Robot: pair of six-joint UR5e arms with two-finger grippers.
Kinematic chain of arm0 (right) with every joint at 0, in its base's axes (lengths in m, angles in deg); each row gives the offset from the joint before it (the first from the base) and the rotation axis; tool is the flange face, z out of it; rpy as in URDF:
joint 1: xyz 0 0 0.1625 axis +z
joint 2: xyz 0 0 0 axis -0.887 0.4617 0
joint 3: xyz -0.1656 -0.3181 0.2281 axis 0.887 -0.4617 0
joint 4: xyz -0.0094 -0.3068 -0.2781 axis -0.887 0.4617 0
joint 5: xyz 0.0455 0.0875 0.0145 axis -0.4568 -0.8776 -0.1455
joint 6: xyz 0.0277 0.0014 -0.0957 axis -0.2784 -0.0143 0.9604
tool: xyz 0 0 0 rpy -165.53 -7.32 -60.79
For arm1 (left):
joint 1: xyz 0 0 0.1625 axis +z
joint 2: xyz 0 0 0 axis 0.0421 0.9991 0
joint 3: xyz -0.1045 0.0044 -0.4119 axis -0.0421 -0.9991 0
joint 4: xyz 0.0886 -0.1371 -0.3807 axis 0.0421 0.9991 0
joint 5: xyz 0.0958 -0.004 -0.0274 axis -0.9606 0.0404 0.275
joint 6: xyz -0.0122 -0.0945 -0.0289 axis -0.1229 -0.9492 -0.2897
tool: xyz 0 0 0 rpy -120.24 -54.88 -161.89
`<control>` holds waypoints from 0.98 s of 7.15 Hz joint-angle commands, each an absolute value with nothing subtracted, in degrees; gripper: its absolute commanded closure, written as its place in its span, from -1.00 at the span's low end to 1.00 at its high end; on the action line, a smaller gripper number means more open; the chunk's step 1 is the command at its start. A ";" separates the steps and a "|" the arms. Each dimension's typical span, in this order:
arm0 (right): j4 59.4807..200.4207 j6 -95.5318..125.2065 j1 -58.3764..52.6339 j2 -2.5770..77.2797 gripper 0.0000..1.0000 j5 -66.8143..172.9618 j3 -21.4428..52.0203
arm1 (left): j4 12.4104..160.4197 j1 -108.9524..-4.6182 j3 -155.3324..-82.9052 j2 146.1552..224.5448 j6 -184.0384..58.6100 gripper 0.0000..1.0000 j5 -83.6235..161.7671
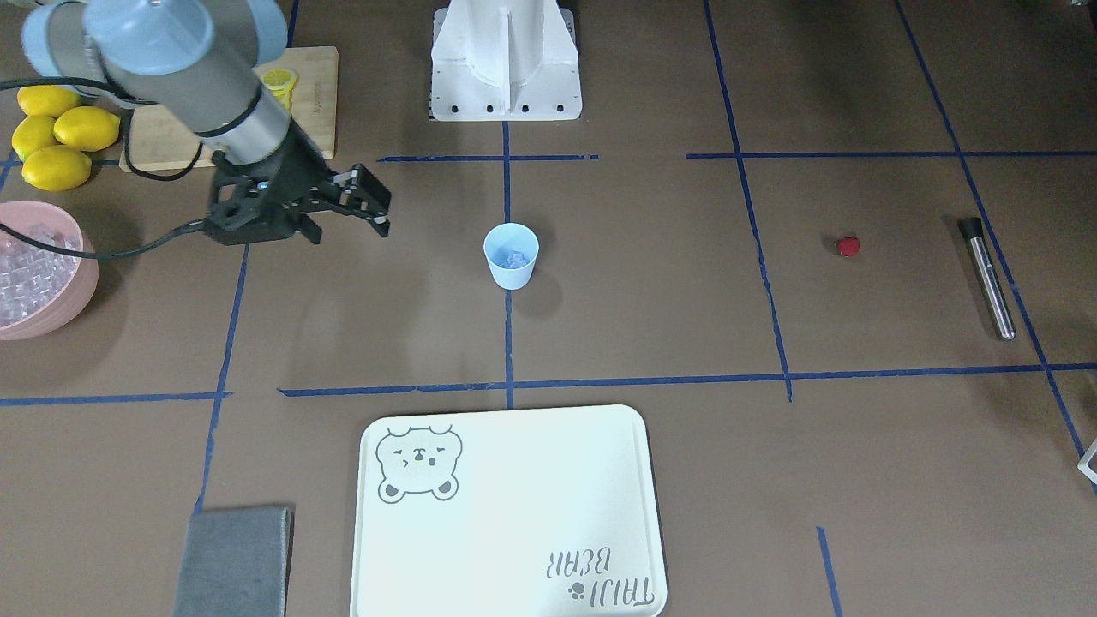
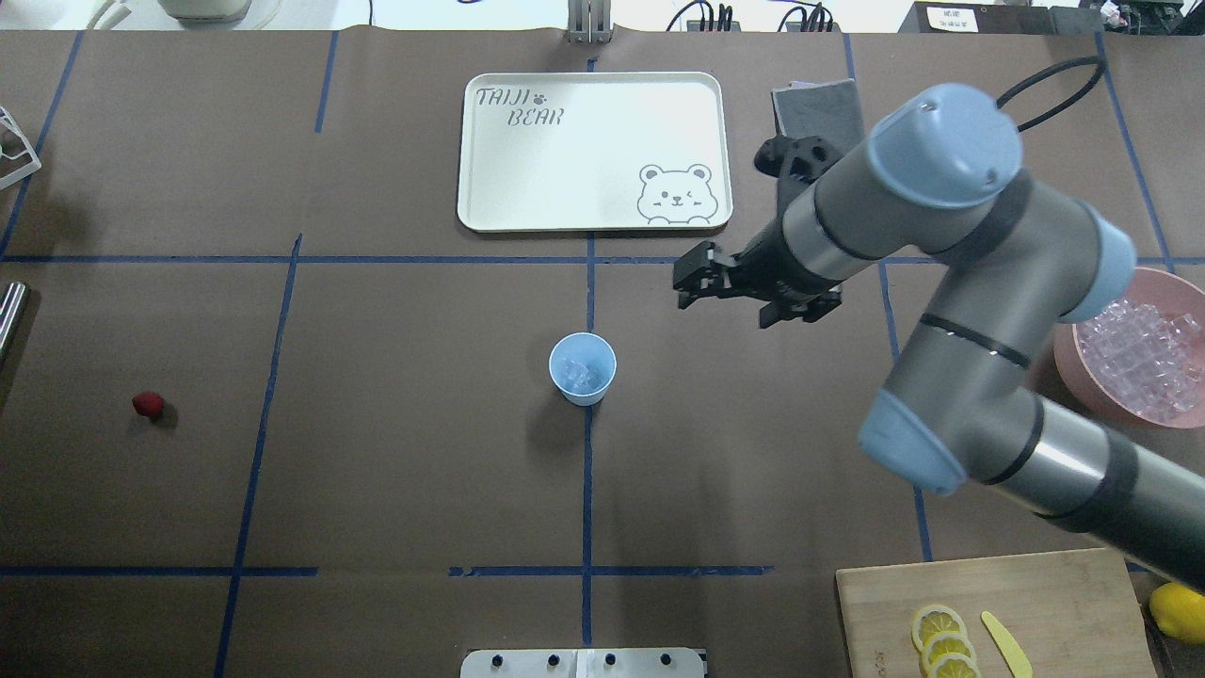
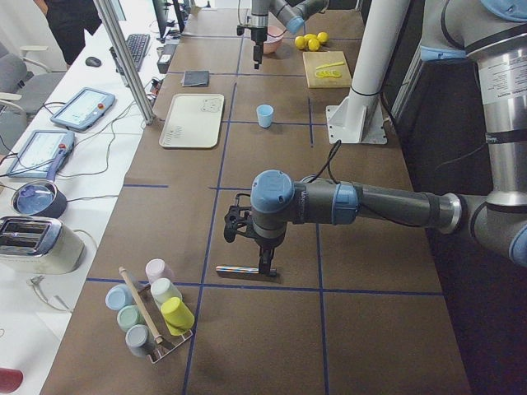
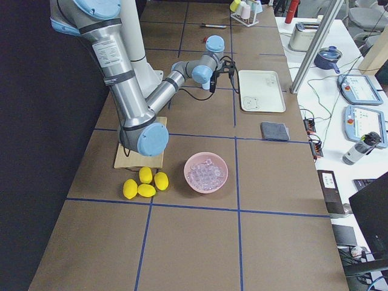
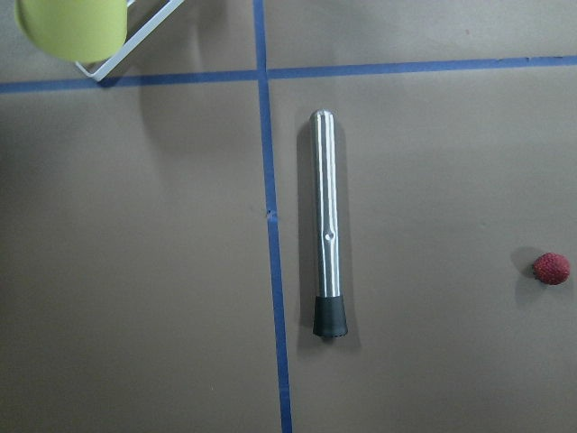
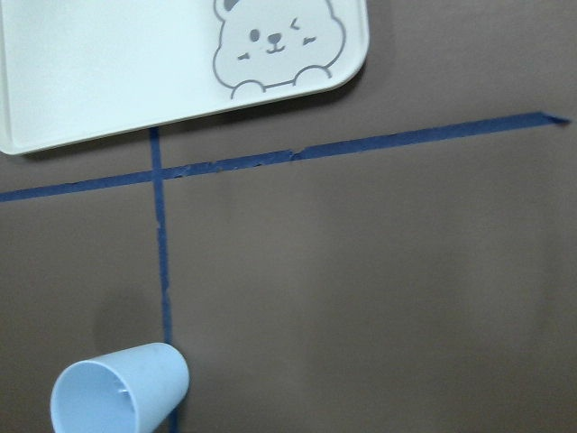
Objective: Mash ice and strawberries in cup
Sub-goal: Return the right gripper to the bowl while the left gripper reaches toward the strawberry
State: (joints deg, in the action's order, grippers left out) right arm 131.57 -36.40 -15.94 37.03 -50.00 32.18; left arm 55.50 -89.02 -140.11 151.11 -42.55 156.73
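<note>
The pale blue cup (image 2: pixel 583 368) stands upright at the table's middle, also in the front view (image 1: pixel 511 254) and the right wrist view (image 6: pixel 117 392). A little clear ice (image 2: pixel 581 375) lies inside it. More ice (image 2: pixel 1139 353) fills the pink bowl (image 2: pixel 1083 384). The red strawberry (image 2: pixel 147 405) lies alone far to the left, next to a steel muddler (image 5: pixel 326 225); the left wrist view shows the berry too (image 5: pixel 551 268). My right gripper (image 2: pixel 685 286) hovers open and empty, right of and beyond the cup. My left gripper (image 3: pixel 251 247) hangs over the muddler; it is open and empty.
A white bear tray (image 2: pixel 593 151) lies beyond the cup, with a grey cloth (image 2: pixel 817 104) beside it. A cutting board (image 2: pixel 1064 584) with lemon slices and whole lemons (image 1: pixel 56 137) sit near the robot's right. A rack of cups (image 3: pixel 152 317) stands at the left end.
</note>
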 commanded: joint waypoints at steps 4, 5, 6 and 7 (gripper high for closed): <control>134.13 5.43 2.51 59.19 -1.00 -54.42 33.39 | 74.95 -72.78 -140.04 151.52 -70.32 -1.00 156.58; 139.37 13.76 5.41 59.21 -1.00 -54.42 33.39 | 80.47 -66.38 -139.69 151.60 -78.23 -1.00 155.10; 142.73 19.59 8.13 59.04 -1.00 -54.33 33.21 | 84.96 -61.62 -139.33 151.78 -86.40 -1.00 150.13; 143.98 22.00 9.38 58.78 -1.00 -54.33 33.12 | 88.05 -54.79 -137.85 153.35 -92.31 -1.00 144.94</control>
